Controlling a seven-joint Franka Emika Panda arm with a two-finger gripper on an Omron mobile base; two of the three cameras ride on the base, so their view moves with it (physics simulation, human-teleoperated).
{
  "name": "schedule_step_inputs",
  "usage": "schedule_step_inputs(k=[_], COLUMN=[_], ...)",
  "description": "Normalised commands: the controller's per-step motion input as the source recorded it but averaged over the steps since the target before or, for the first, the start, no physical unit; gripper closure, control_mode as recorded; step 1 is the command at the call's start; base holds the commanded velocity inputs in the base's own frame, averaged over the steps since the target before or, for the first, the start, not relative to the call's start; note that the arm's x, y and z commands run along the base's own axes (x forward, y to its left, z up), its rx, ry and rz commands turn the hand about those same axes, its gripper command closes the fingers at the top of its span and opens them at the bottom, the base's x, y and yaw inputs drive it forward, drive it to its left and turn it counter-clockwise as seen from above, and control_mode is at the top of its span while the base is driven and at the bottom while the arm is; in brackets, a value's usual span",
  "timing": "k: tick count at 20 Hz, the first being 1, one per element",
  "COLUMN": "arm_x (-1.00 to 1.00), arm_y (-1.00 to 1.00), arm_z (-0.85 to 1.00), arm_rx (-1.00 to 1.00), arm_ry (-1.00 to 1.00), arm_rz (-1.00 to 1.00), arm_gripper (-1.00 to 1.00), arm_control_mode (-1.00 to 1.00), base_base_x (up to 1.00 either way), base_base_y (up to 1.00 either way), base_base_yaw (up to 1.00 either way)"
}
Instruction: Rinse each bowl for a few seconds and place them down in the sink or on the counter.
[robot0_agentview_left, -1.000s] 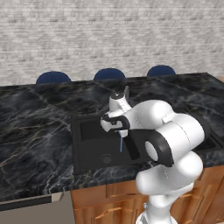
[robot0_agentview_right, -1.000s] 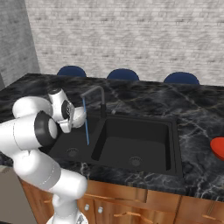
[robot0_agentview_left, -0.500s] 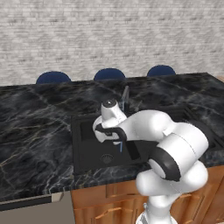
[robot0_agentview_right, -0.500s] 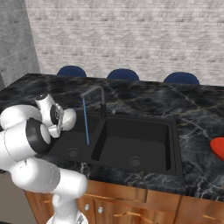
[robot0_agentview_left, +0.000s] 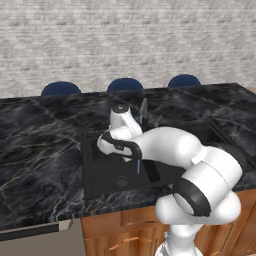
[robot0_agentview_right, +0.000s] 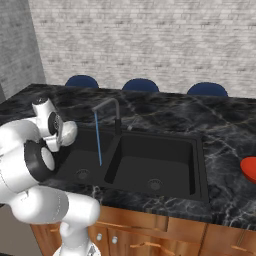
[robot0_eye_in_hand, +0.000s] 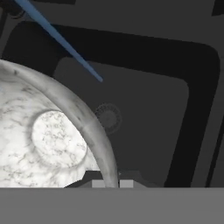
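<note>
In the hand view, a white grey-speckled bowl (robot0_eye_in_hand: 52, 140) sits at the left, its rim between the fingertips of my gripper (robot0_eye_in_hand: 112, 180), which is shut on it. The right base view has the bowl (robot0_agentview_right: 67, 133) held over the left edge of the black sink (robot0_agentview_right: 197, 165), in its left basin. A thin blue water stream (robot0_agentview_right: 98, 140) falls from the dark faucet (robot0_agentview_right: 107, 104) to the basin floor, to the right of the bowl and apart from it. The basin's round drain (robot0_eye_in_hand: 107, 117) lies beyond the rim. My hand (robot0_agentview_left: 116, 142) hangs over the same basin in the left base view.
Black marble counter (robot0_agentview_left: 40, 150) surrounds the sink on all sides. A red object (robot0_agentview_right: 248, 169) lies on the counter at the far right. Blue stool tops (robot0_agentview_right: 140, 85) line the counter's far edge before a brick wall. Wooden cabinets (robot0_agentview_right: 150, 235) stand below.
My arm has swung left with the bowl, carrying it out from the faucet's stream toward the left side of the basin. The water now falls the full way down.
</note>
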Motion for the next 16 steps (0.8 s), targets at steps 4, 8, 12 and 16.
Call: schedule_step_inputs(k=[4,8,12,16], arm_x=[-0.12,-0.28,-0.24,-0.17], arm_y=[0.43,0.46,0.55,0.51], arm_z=[0.25,0.01,0.0,0.0], arm_rx=[0.05,0.0,-0.01,0.0], arm_ry=[0.13,-0.04,-0.04,-0.01], arm_rz=[0.09,0.04,0.0,0.01], arm_gripper=[1.0,1.0,1.0,1.0], arm_control_mode=[-1.0,-1.0,-1.0,-1.0], base_base_x=[0.0,0.0,0.0,0.0], base_base_y=[0.0,0.0,0.0,0.0], base_base_yaw=[0.0,0.0,0.0,0.0])
